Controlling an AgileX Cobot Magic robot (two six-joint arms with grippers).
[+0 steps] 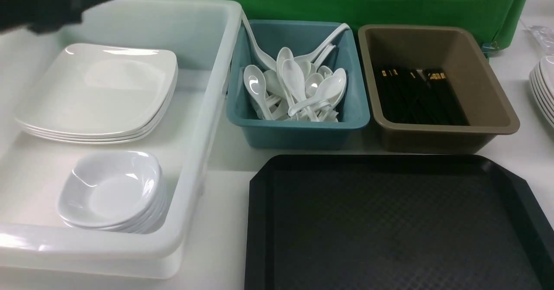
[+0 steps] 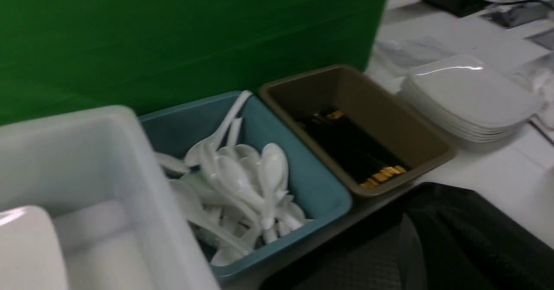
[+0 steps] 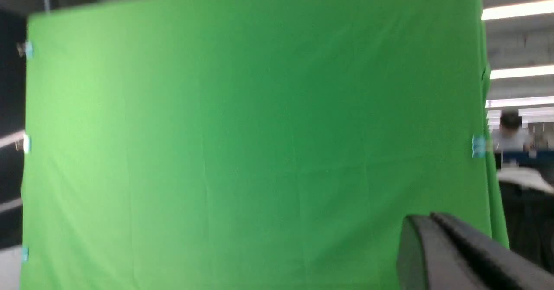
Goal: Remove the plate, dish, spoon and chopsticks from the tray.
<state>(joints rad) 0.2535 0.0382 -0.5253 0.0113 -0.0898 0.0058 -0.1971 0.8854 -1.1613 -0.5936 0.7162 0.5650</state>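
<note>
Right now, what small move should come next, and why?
Probably just draw the left arm back to rest: the visible part of the black tray is bare, and both grippers, left and right, are shut, with nothing visible in them.

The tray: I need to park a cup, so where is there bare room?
The visible floor of the black tray, inside its raised rim, is bare. It's crowded in the blue tub, heaped with white spoons.

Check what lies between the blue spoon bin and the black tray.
Only bare white tabletop shows between the blue bin and the tray, in the front view.
</note>
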